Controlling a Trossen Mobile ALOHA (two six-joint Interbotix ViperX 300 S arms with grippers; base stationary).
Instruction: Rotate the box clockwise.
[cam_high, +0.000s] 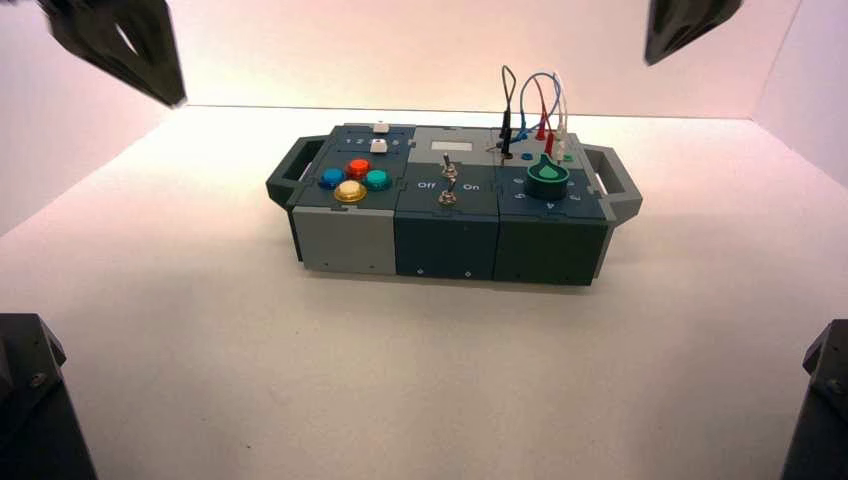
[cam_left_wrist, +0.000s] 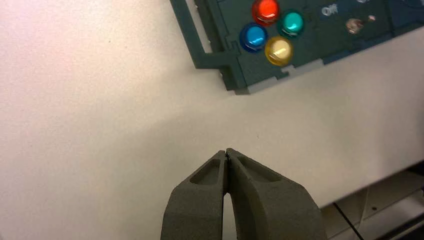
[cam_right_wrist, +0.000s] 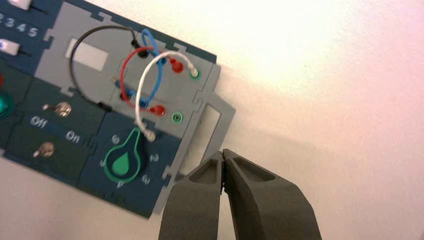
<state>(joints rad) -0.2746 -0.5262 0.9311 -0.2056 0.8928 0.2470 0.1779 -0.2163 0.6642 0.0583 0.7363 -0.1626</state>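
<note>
The box (cam_high: 450, 210) lies across the middle of the white table, long side facing me, with a handle at each end. Coloured round buttons (cam_high: 352, 178) are on its left part, two toggle switches (cam_high: 449, 185) in the middle, and a green dial (cam_high: 547, 176) and looping wires (cam_high: 530, 105) on the right. My left gripper (cam_high: 170, 90) hangs high at the left; in the left wrist view it (cam_left_wrist: 227, 152) is shut and empty, off the box's button end (cam_left_wrist: 265, 30). My right gripper (cam_high: 655, 55) hangs high at the right; in the right wrist view it (cam_right_wrist: 222, 152) is shut and empty, above the right handle (cam_right_wrist: 207, 125).
White walls close the table at the back and sides. Dark arm bases stand at the front left (cam_high: 30, 400) and front right (cam_high: 820, 400) corners. The table's front edge (cam_left_wrist: 370, 185) shows in the left wrist view.
</note>
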